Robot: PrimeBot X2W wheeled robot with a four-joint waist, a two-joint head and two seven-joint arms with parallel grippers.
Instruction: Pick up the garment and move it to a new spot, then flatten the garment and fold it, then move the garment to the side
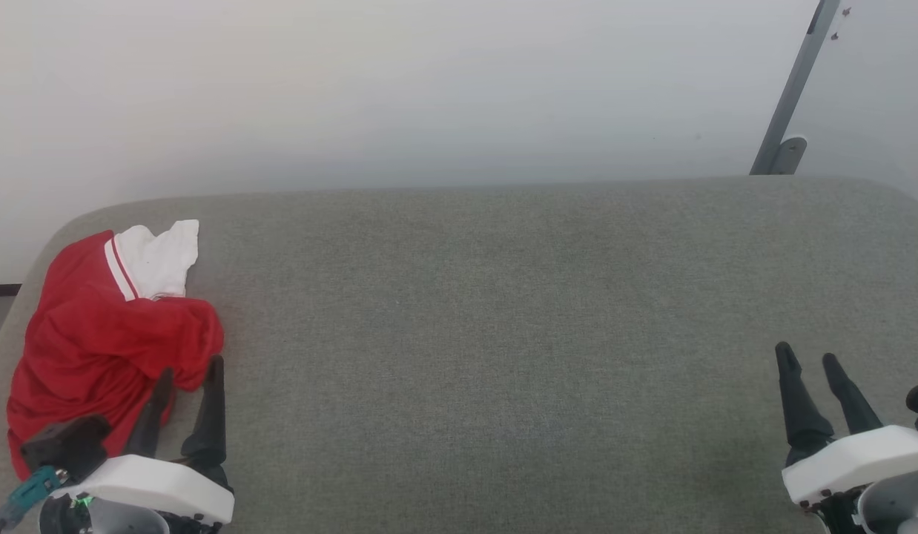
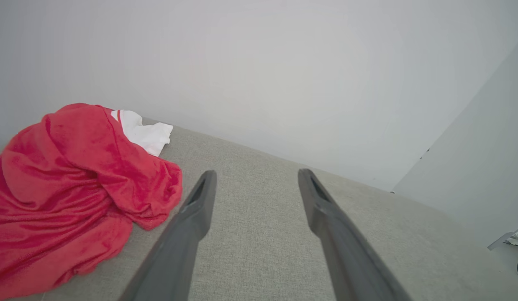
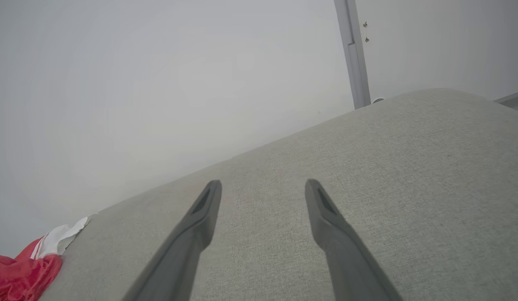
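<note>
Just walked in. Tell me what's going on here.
A two-armed robot faces a grey fabric-covered surface with a crumpled red and white garment lying in a heap at its left end. The left gripper is open right beside the heap, its fingers along the cloth's edge, holding nothing. The right gripper is open too, far off at the right end. The garment is not yet picked up, flattened or folded.
</note>
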